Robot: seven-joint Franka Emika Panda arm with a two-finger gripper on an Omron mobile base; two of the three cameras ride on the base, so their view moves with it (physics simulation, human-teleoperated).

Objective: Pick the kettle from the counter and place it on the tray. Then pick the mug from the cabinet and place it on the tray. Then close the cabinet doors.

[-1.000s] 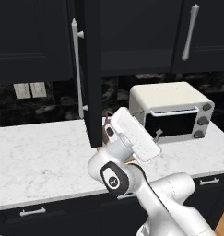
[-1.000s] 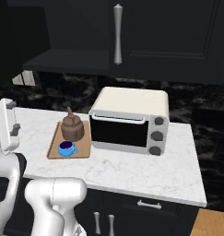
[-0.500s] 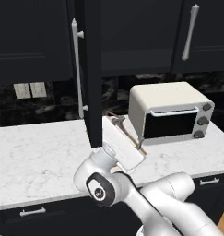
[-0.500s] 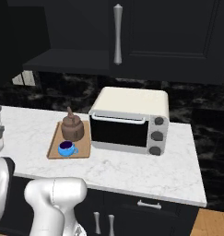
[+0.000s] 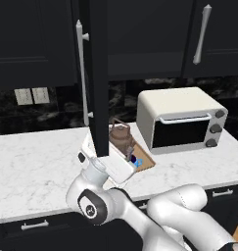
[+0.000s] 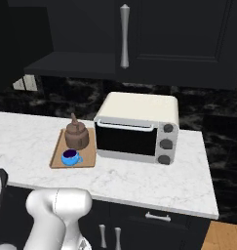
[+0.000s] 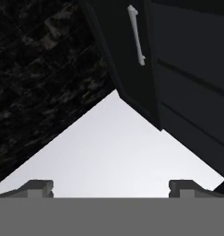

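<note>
Both round kettle (image 6: 77, 137) and mug (image 6: 69, 157) sit on flat wooden tray (image 6: 58, 155).

Flat, even rendered light with no clear source; the white bench (image 6: 139, 180) reads bright while the black cabinet (image 5: 140, 39) swallows detail (its interior nearly featureless). Shadows are faint, no glare, edges slightly soft, no visible lens distortion.

We observe that the arm has swung lower and further left over the last second. In the left base view, the hand now sits low over the worktop (image 5: 37, 162), at the lower end of the open cabinet door (image 5: 98, 78), showing on both sides of it. In the right base view, the hand has left the frame edge. The pincer (image 7: 111, 186) remains wide apart.
</note>
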